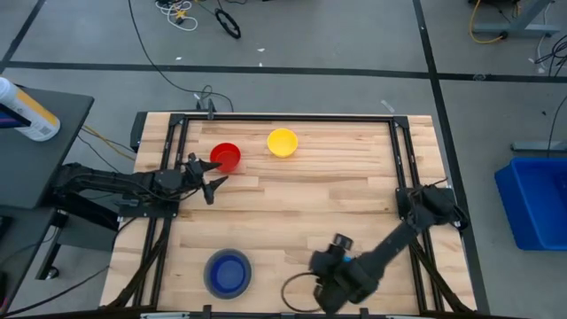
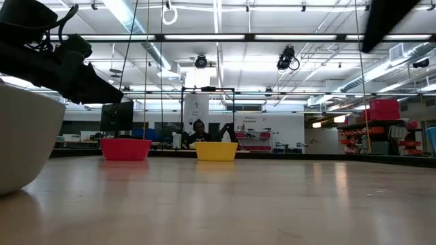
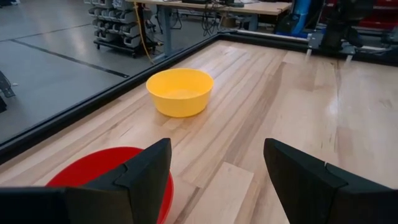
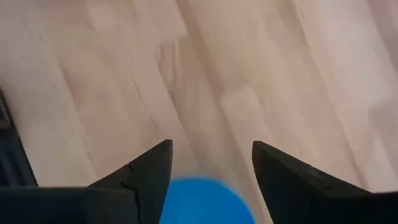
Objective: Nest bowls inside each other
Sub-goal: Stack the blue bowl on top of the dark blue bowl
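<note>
1. Bowls: four stations showing on the table [image 1: 354, 177]. Taking the grey bowl [image 1: 229, 272] as landmark: it is sitting at the near edge with a blue bowl [image 1: 229, 269] already lying inside it.
2. Right gripper [image 4: 211, 163] is hovering just beside the grey bowl, toward the right arm's side, fingers spread wide and empty. In the right wrist view a patch of blue is showing between the fingers. Judgement: a bowl is about to be picked up here.
3. Left gripper [image 3: 216, 163] is waiting farther off, beyond the grey bowl, fingers standing wide, nothing held, one finger over the rim of the red bowl [image 3: 106, 177].
4. Yellow bowl [image 1: 283, 142] is sitting farthest from the grey bowl, just beside the red.
5. Step in hand, as I read it: collecting the light blue bowl under the right gripper. Next move is calling for a pinch on its rim, a lift, and a carry to the grey stack.
</note>
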